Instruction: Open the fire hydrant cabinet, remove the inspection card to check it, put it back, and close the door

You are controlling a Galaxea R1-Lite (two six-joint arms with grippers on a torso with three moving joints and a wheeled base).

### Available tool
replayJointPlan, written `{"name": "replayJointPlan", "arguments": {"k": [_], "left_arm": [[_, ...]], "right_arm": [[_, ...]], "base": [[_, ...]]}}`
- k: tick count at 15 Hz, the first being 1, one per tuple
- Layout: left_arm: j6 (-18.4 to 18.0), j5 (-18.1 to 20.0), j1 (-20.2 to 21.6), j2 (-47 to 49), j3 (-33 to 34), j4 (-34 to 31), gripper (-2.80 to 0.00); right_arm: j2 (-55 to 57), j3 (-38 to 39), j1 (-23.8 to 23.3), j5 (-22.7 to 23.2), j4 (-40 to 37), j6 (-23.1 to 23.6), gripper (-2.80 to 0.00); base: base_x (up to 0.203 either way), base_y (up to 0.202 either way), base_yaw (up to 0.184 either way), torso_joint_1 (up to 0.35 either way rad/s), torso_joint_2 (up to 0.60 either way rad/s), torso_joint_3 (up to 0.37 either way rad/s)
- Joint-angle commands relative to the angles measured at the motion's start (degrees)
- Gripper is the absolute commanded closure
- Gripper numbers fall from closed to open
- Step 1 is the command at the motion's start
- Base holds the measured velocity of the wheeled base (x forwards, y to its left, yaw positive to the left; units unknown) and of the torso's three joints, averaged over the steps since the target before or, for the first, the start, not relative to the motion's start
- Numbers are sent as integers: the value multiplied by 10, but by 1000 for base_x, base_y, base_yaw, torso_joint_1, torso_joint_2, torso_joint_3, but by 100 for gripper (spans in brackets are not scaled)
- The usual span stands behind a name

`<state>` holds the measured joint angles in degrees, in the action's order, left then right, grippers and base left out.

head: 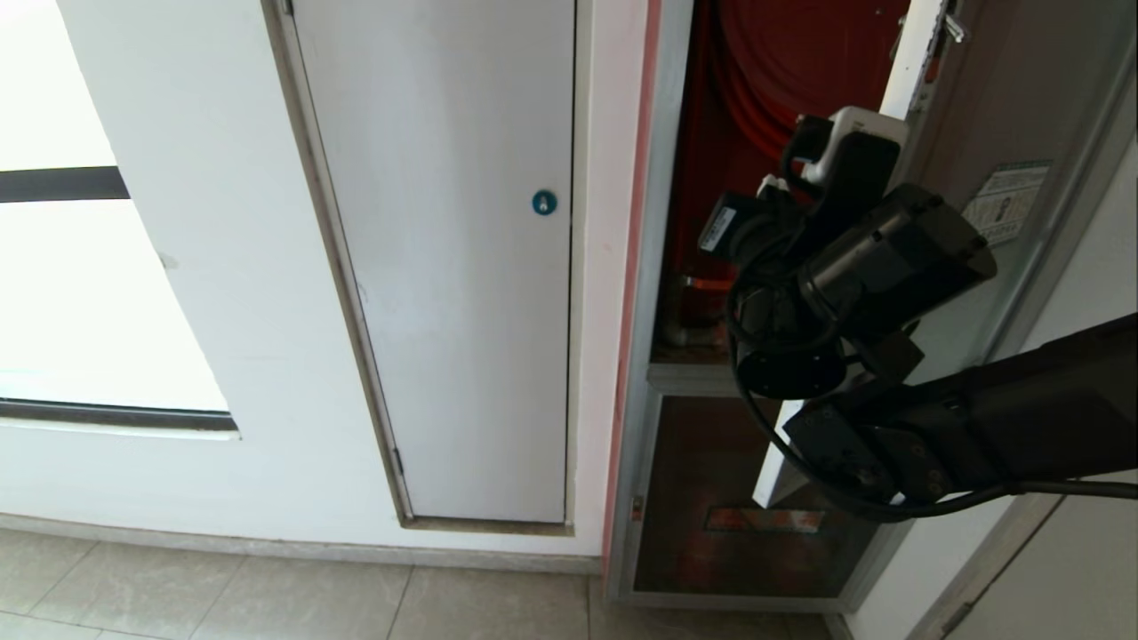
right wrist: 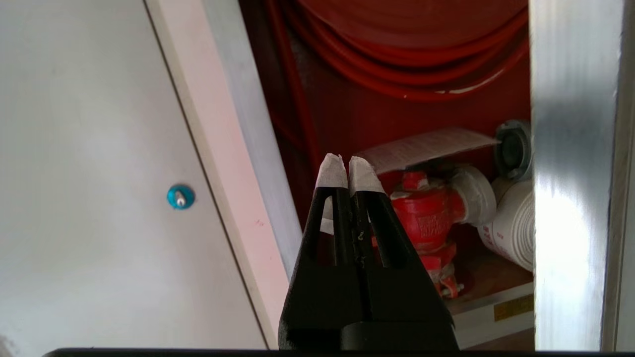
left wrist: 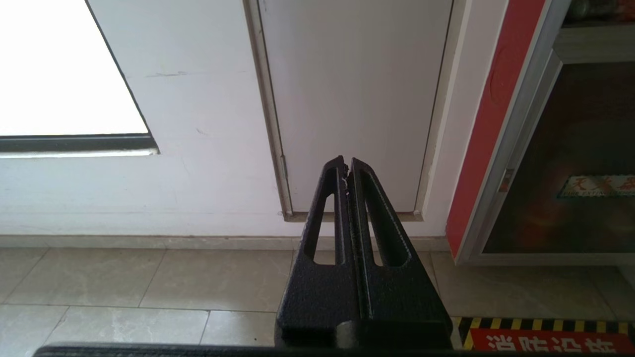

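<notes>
In the head view the door [head: 1013, 204] stands swung out to the right, its sticker facing the camera, so the fire hydrant cabinet [head: 765, 107] is already open; the right arm reaches up in front of the opening and its bulk hides most of the interior, while the right gripper's tips are not visible here. To the left of the cabinet are the white panel [head: 444, 267] with its round blue lock [head: 544, 203], and below the opening a smaller dark glass panel [head: 711, 498]. The left wrist view shows the left gripper [left wrist: 347, 166] clenched on nothing, parked low over the floor tiles [left wrist: 149, 277], well apart from the work. In the right wrist view the right gripper [right wrist: 341, 171] is pressed shut and empty, aimed at the interior, where the inspection card [right wrist: 426, 146] lies across the top of the red valve [right wrist: 426, 213], beside the white rolled hose [right wrist: 511, 228] and under the red hose reel [right wrist: 421, 59]. So opening looks done; taking out, checking, returning and closing remain. The door's silver edge [right wrist: 570, 173] stands close beside the reach (a likely snag), and the jaws must part first.
</notes>
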<state>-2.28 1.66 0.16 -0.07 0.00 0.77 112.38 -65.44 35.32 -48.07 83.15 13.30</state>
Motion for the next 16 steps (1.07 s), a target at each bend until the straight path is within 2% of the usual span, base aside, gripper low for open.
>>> {"name": "replayJointPlan", "arguments": {"k": [1, 10, 16], "left_arm": [[0, 0, 0, 1, 6, 0, 0], [0, 0, 0, 1, 6, 0, 0], [0, 0, 0, 1, 6, 0, 0]], "right_arm": [[3, -22, -17, -3, 4, 2, 0], [0, -55, -45, 1, 1, 4, 0], [-13, -49, -53, -2, 2, 3, 0]], "base": [[0, 0, 0, 0, 0, 0], [0, 0, 0, 0, 0, 0], [0, 0, 0, 0, 0, 0]]}}
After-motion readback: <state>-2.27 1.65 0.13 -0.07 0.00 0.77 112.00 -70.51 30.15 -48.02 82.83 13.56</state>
